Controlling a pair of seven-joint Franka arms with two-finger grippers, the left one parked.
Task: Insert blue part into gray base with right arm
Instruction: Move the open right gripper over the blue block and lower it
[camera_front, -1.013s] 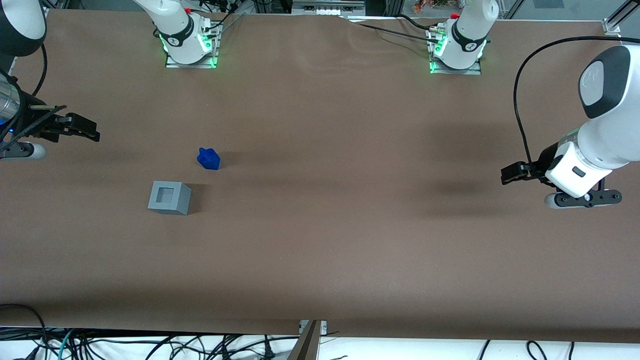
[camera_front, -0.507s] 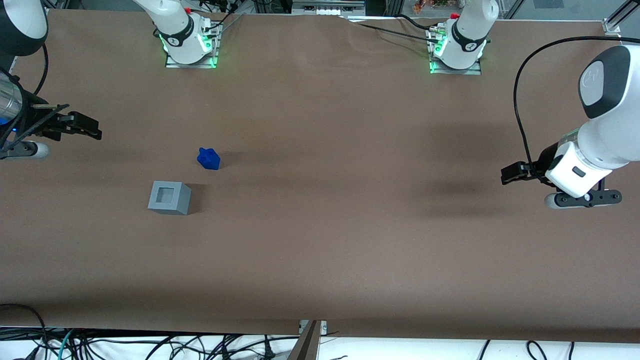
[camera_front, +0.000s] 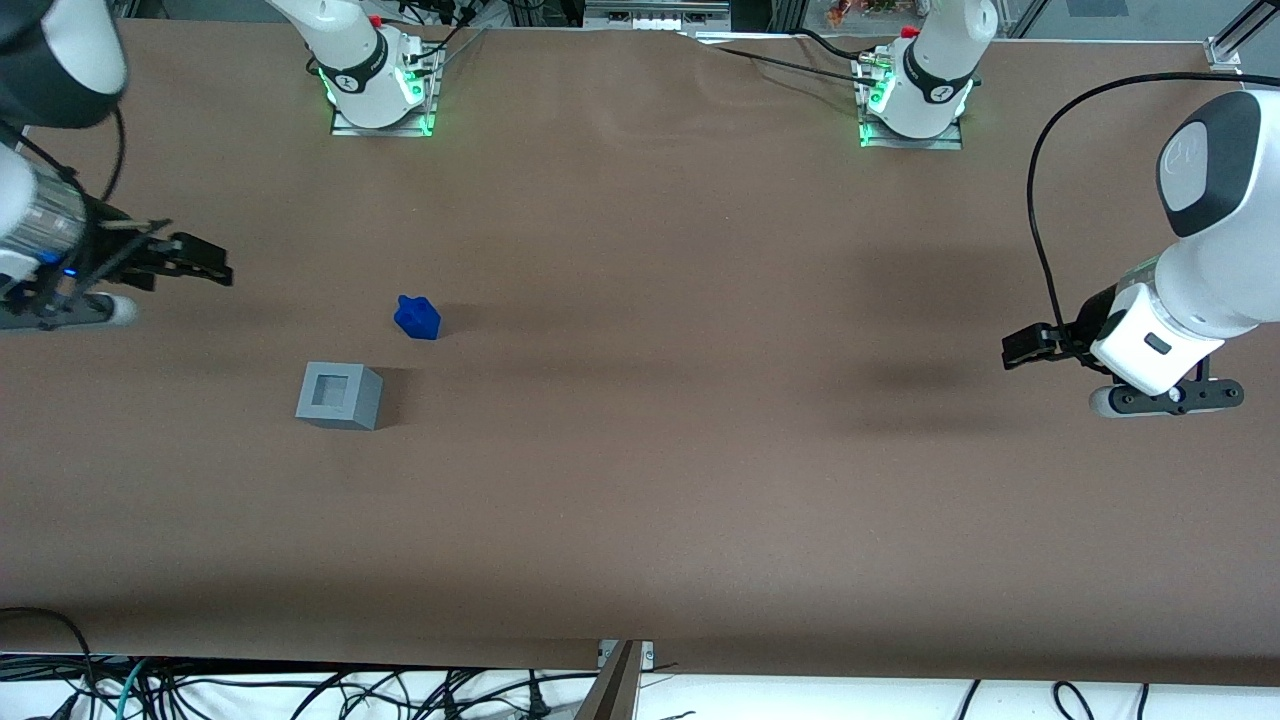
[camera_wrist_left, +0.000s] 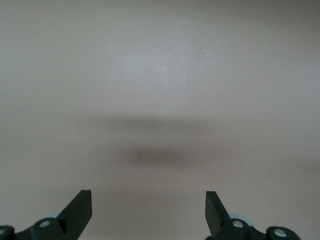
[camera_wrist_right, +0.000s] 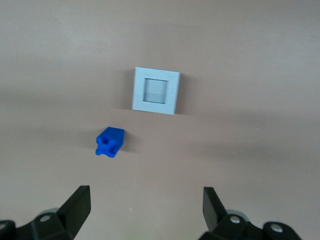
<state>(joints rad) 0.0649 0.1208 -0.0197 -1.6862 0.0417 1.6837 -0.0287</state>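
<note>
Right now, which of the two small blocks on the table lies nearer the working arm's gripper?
The blue part: it sits closer to the open gripper than the gray base, which stands nearer the front camera.

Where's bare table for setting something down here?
Between the blue part and the parked arm's end, the table is bare; likewise nearer the camera than the gray base. Crowded only around those two, with the open end effector hovering nearby.

A robotics lab, plainly: long bench under a wide brown matte cover, white jointed robot arms bolted to green-lit metal base plates at its edge, loose black cables tangled below (aluminium framing at one corner). Right arm's black two-finger gripper above the table.
</note>
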